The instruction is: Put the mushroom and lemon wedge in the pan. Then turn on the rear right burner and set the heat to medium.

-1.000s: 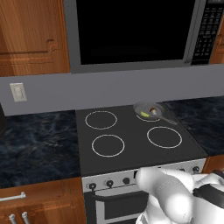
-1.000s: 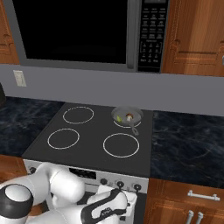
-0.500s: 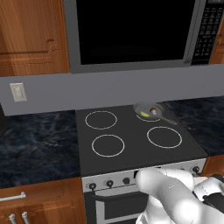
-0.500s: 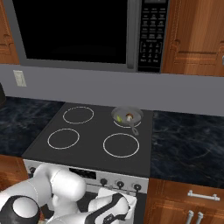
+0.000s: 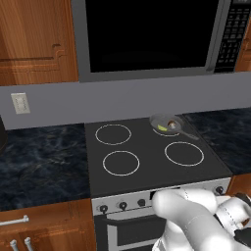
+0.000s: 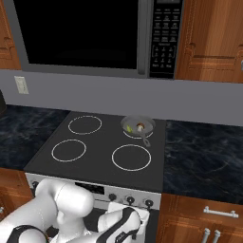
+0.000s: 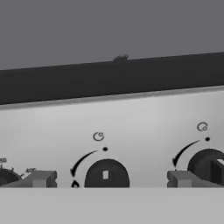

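Hand view puts you right up against the stove's front panel (image 7: pixel 131 118): the gripper (image 7: pixel 111 179) has its fingertips (image 7: pixel 41 178) spread wide with nothing between them, and a dark round knob (image 7: pixel 106 175) sits centred in the gap, while a second knob (image 7: pixel 208 166) lies just outside the right-hand tip. From the right base view you see the pan (image 6: pixel 137 126) far above and beyond the gripper (image 6: pixel 127 219), resting on the rear right burner (image 6: pixel 137 129) with the mushroom (image 6: pixel 140 126) and the lemon wedge (image 6: pixel 129 128) inside it.
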Robot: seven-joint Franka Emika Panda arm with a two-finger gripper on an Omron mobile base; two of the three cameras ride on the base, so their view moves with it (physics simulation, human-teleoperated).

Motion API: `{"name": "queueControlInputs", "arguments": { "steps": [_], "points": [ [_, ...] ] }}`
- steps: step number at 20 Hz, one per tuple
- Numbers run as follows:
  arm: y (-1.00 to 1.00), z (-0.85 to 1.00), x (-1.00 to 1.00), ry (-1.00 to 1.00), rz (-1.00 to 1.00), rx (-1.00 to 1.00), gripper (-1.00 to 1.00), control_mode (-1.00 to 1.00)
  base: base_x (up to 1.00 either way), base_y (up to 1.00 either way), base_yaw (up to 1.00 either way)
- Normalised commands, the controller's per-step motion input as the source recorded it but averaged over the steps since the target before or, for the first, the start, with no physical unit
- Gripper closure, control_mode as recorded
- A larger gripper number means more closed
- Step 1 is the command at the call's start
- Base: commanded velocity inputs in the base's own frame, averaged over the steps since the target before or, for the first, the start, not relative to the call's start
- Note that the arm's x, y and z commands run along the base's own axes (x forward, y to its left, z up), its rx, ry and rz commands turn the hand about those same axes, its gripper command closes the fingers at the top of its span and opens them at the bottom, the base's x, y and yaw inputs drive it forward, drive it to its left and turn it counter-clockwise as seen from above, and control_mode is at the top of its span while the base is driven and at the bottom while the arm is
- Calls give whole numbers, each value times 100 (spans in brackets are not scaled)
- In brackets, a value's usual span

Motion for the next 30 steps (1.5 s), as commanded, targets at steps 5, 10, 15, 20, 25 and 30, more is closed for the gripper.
{"name": "queueControlInputs", "arguments": {
  "steps": [5,10,15,20,25,30],
  "points": [
    [0,-7,17,0,1,0,-100,-100,0,0,0],
    [0,-12,8,0,2,0,-100,-100,0,0,0],
    [0,-22,3,0,1,0,-100,-100,0,0,0],
    [0,-17,6,0,1,0,-100,-100,0,0,0],
    [0,1,17,0,0,0,-100,-100,0,0,0],
    [0,12,7,0,0,0,-100,-100,0,0,0]
  ]
}}
